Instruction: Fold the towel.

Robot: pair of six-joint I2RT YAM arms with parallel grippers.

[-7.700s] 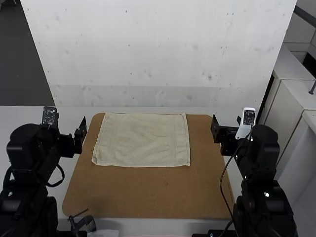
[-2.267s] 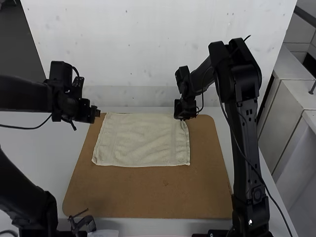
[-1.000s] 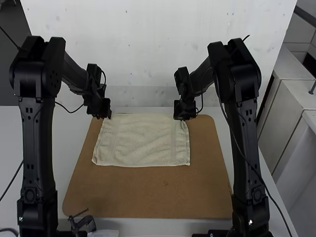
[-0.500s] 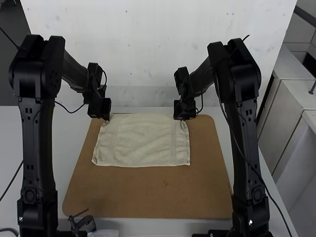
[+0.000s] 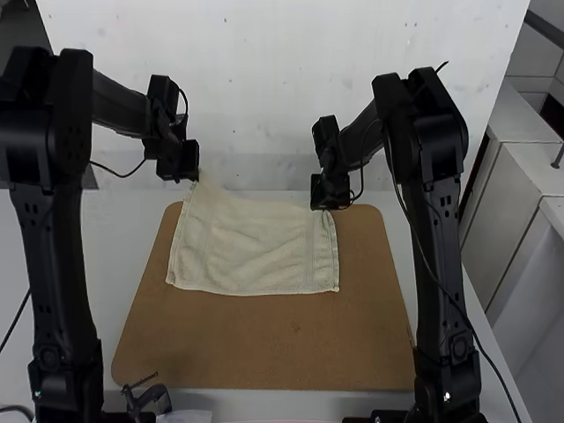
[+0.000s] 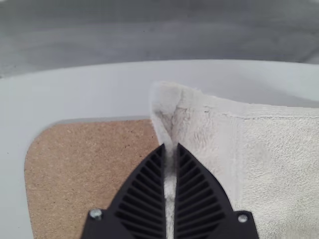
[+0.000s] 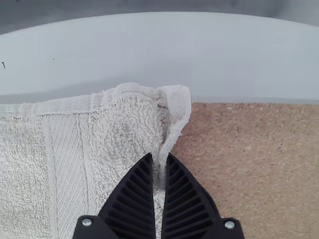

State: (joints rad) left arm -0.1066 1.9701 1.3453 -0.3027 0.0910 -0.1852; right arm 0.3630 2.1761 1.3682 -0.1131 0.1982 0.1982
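The cream towel (image 5: 256, 251) lies spread on the brown board, its far left corner lifted off the surface. My left gripper (image 5: 194, 179) holds that raised corner above the board's far left end. At the far right corner, low over the board, is my right gripper (image 5: 329, 206). In the left wrist view, the left gripper (image 6: 170, 146) is shut on a pinched fold of the towel (image 6: 274, 149). In the right wrist view, the right gripper (image 7: 160, 155) is likewise shut on a fold of the towel's corner (image 7: 119, 129).
The brown board (image 5: 264, 352) rests on a white table (image 5: 123, 220), with bare board in front of the towel. A pale wall panel (image 5: 273, 88) stands behind the table. A small dark clamp-like object (image 5: 148, 397) is at the near left edge.
Both arms have come over from the sides to the towel's far corners. Most recently, my left gripper has risen with the far left corner, while the right one has stayed nearly still.
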